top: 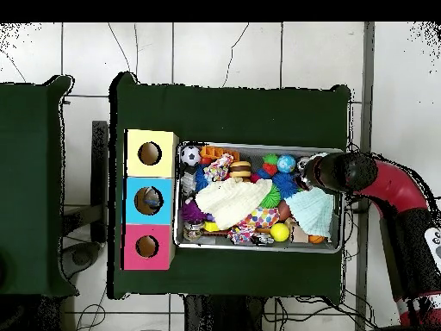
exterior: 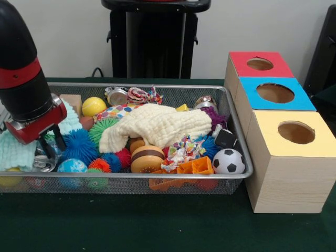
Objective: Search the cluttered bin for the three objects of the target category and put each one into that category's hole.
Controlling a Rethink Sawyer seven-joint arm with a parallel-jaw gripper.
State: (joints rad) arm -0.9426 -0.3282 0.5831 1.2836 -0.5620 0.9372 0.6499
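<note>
Reaching into the bin at one end, the tool stands among the clutter beside a blue spiky ball and a can; its fingers are slightly apart. Three boxes with holes sit beyond the bin's opposite end, well apart from the tool.

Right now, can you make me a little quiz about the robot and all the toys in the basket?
1. True or false: the cream cloth lies on top of the other toys.
2. Which box is nearest the soccer ball: A) red box, B) blue box, C) yellow box?
3. Fill in: the gripper is down at the end of the wire basket that is ____ from the boxes.

Key: 1 true; 2 C; 3 farthest.
</note>
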